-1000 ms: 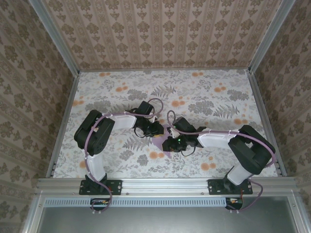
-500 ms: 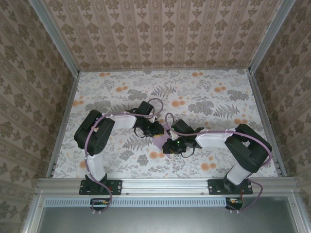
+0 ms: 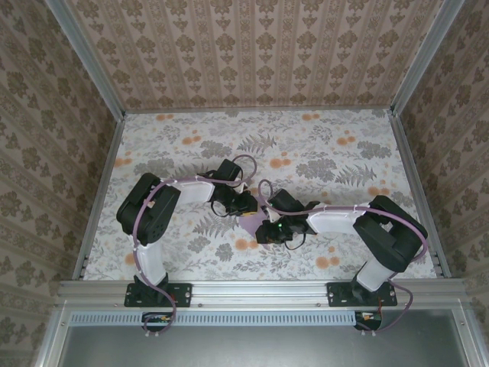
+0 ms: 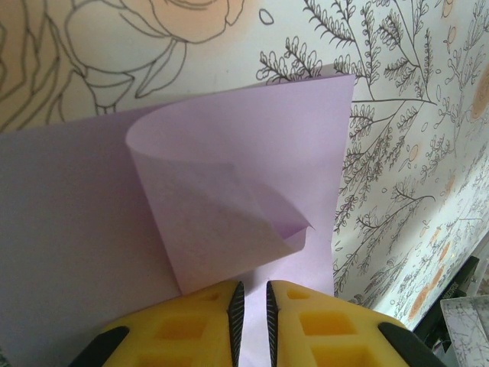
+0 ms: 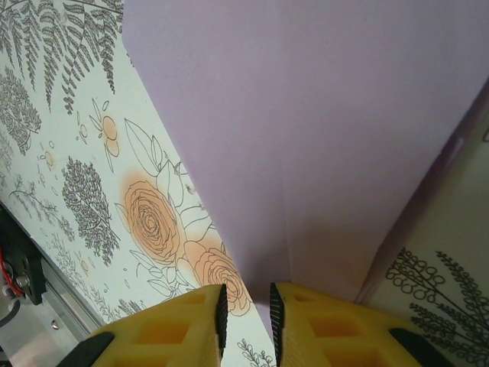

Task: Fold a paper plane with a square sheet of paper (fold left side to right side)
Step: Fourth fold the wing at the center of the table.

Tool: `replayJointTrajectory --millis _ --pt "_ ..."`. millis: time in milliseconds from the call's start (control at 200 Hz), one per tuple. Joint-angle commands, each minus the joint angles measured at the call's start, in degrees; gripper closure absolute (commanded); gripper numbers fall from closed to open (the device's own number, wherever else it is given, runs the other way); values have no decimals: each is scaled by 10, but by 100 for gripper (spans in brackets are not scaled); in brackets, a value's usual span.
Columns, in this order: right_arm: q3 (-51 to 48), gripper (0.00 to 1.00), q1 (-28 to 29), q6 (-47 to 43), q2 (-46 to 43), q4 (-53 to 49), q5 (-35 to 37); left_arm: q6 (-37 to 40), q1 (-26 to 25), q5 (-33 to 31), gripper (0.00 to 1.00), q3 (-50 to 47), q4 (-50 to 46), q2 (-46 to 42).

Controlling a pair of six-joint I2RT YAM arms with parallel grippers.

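Top external view shows you the paper plane (image 3: 250,223) on the flowery table (image 3: 344,153), right between the left gripper (image 3: 246,205) and the right gripper (image 3: 264,229). The grippers hide most of it, so you cannot tell which way it points. Both grippers' yellow fingers are part open at the paper. By the left gripper a flap curls up; by the right gripper the paper gets narrow.

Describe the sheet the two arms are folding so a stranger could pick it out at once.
On the flower-printed table, look near the front middle, where the left gripper and right gripper meet. There sits the lilac paper: the one plain, unprinted patch, one flap curled up.
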Motion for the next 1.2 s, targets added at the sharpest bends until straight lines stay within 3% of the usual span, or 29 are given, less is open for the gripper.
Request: replayJointTrajectory --millis 0,1195 --pt "-22 75 14 5 -2 -49 -6 9 -4 -37 80 -21 -63 19" --pt "-98 94 34 58 -77 -36 -2 11 -1 -43 80 -20 -73 17"
